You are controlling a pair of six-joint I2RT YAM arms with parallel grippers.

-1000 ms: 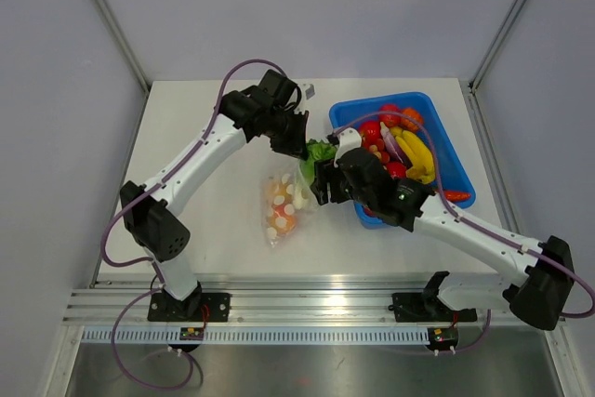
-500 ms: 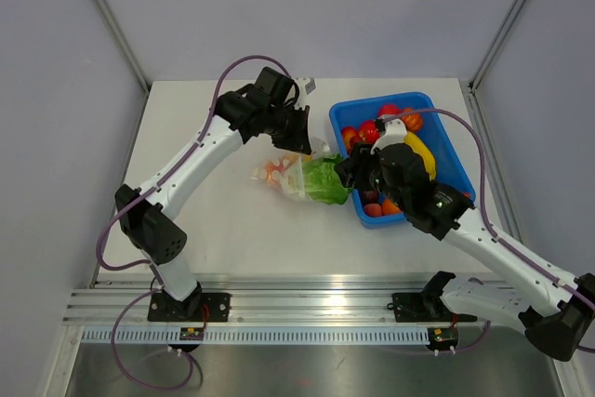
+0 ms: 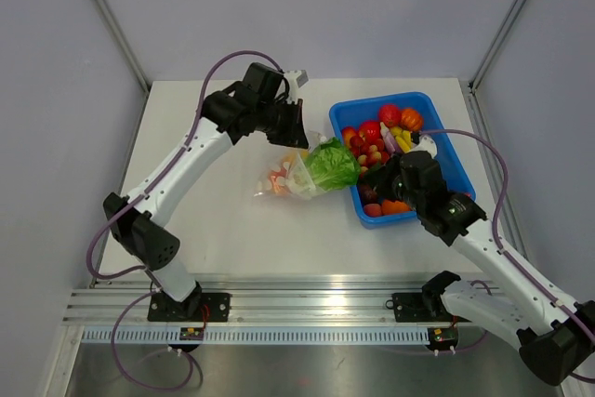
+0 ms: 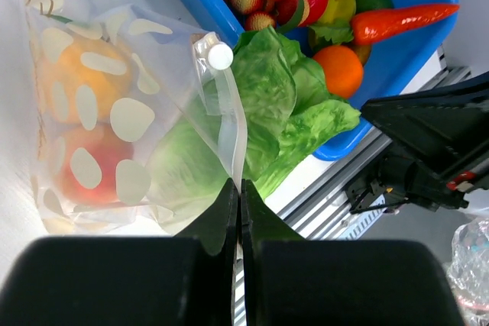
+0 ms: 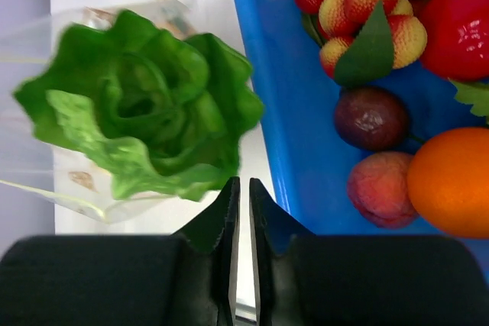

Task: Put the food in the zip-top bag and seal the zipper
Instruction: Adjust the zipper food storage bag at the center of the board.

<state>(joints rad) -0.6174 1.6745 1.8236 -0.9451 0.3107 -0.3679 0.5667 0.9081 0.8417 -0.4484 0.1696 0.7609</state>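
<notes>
The zip-top bag (image 4: 114, 112), clear with white dots, hangs from my left gripper above the white table just left of the tray. It holds orange and red food pieces. My left gripper (image 4: 238, 185) is shut on the bag's mouth edge, on the zipper (image 4: 227, 124) below its white slider (image 4: 220, 56). The green lettuce (image 3: 330, 165) sits partly in the mouth, held up in the air with the bag. My right gripper (image 5: 243, 182) hovers at the tray's left wall beside the lettuce (image 5: 145, 112), jaws nearly together with nothing between them. In the top view the left gripper (image 3: 296, 139) is above the bag (image 3: 279, 181) and the right gripper (image 3: 365, 177) is right of it.
The blue tray (image 3: 457, 163) at the right holds several more toy fruits, among them an orange (image 5: 451, 181), a peach (image 5: 382, 188) and a dark plum (image 5: 370, 117). Grey walls and metal posts ring the table. An aluminium rail runs along the near edge.
My right gripper has let go of the lettuce, drawn back right to the tray and closed. The left gripper has lifted the bag's mouth a little, lettuce now in it.
</notes>
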